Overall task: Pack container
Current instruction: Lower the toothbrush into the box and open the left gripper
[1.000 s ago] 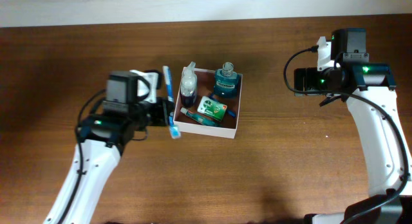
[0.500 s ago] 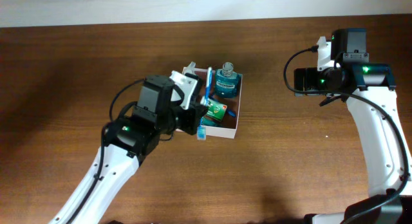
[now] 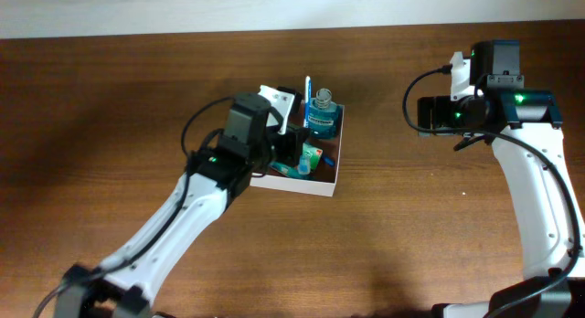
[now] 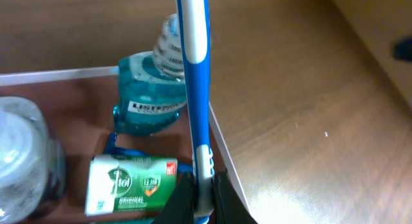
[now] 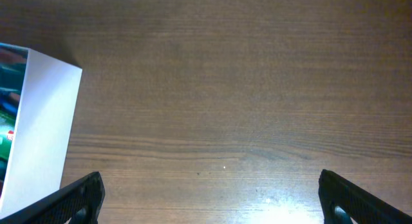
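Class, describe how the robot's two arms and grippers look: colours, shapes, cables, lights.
The left arm and right arm have white tubular links, boxy black wrist housings, small green lights and looping black cables. The left gripper and right gripper are black.

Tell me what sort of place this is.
Likely a robotics lab bench, not a bathroom: white left arm and white right arm at a brown wooden table, a blue-and-white toothbrush in the left gripper over a white-walled square container of toiletries.

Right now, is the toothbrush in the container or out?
Out. The toothbrush is clamped in the left gripper, held over the container, not lying inside it.
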